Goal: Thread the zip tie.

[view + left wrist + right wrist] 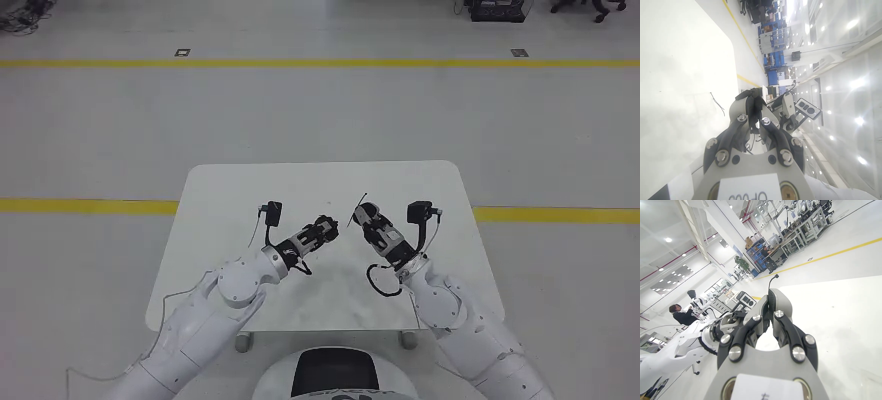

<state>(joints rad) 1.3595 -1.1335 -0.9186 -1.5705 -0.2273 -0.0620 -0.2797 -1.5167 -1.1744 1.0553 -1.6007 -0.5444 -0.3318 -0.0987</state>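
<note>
Table: white, spreads beneath both grippers, which hang above its middle.
Right gripper: clenched on the zip tie, fingertips pressed onto the strap.
Left gripper: dark pads closed together with nothing visible between them. It sits just beside the right gripper, tips turned towards it but not touching.
Zip tie: black and thin. It stands out past the right gripper's fingertips with its small head at the free end, pointing away from the left gripper. The tail of the strap shows on the other side of the grip, reaching towards the left gripper.
Thin dark strand: off to the outer side of the left gripper's fingers, against the table. I cannot tell what it is or whether it lies flat.
Progress: early, by my reading. The tie is picked up and held, but no loop shows and no tail enters the head, so the threading itself is not yet done.
</note>
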